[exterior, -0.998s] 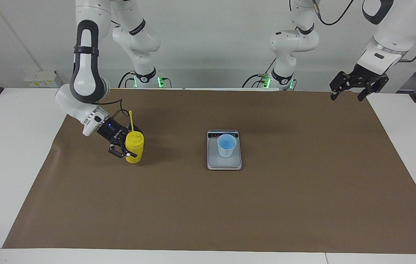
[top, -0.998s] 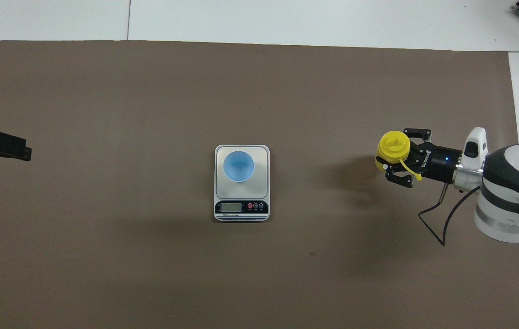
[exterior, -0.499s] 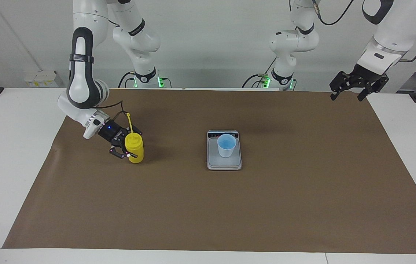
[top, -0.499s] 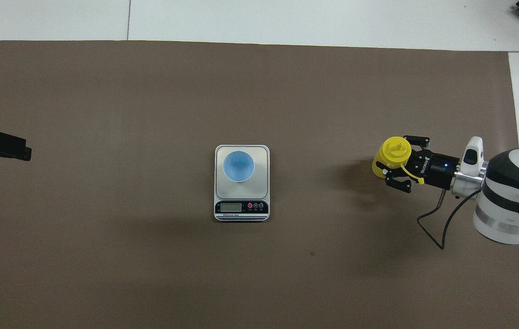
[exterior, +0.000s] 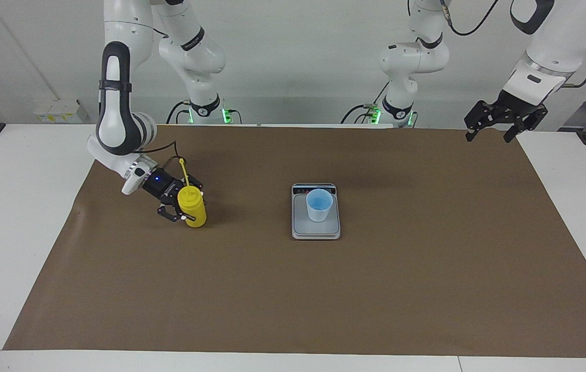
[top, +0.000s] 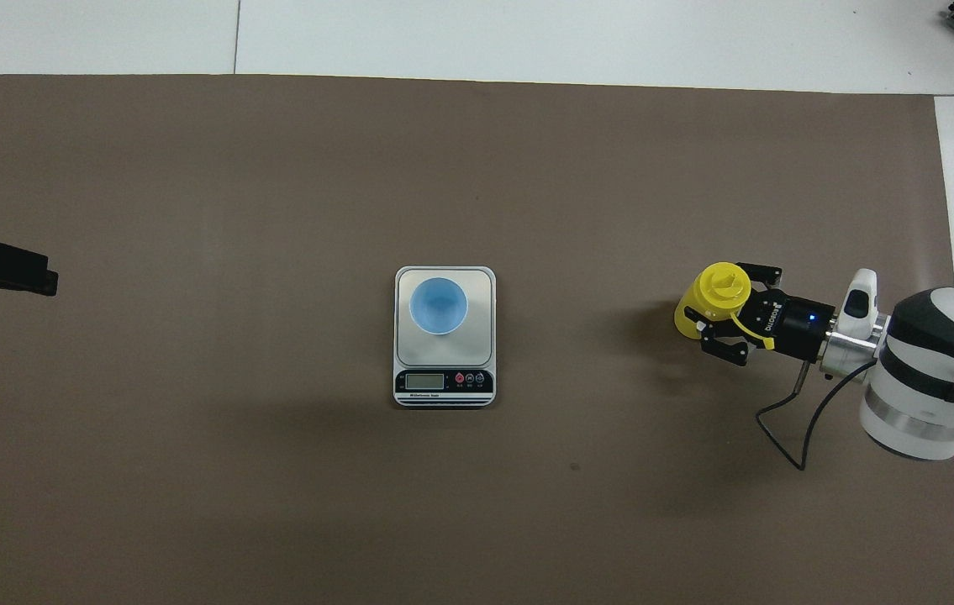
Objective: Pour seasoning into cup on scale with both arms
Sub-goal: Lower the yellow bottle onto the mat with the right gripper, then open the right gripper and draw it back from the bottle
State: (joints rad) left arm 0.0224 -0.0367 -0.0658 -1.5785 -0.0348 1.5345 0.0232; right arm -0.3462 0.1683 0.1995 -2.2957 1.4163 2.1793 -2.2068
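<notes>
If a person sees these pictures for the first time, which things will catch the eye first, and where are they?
First, the bright yellow plastic squeeze bottle stands out on the brown mat toward the right arm's end of the table, with the right gripper around it. Next comes the small pale blue plastic cup, upright on the flat silver-grey kitchen scale in the middle. The left gripper waits, raised over the mat's corner.

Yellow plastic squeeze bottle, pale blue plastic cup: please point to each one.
Yellow plastic squeeze bottle point(exterior: 193, 210): facing view, on its side wall.
Pale blue plastic cup point(top: 438, 305): overhead view, on its inner bottom.
</notes>
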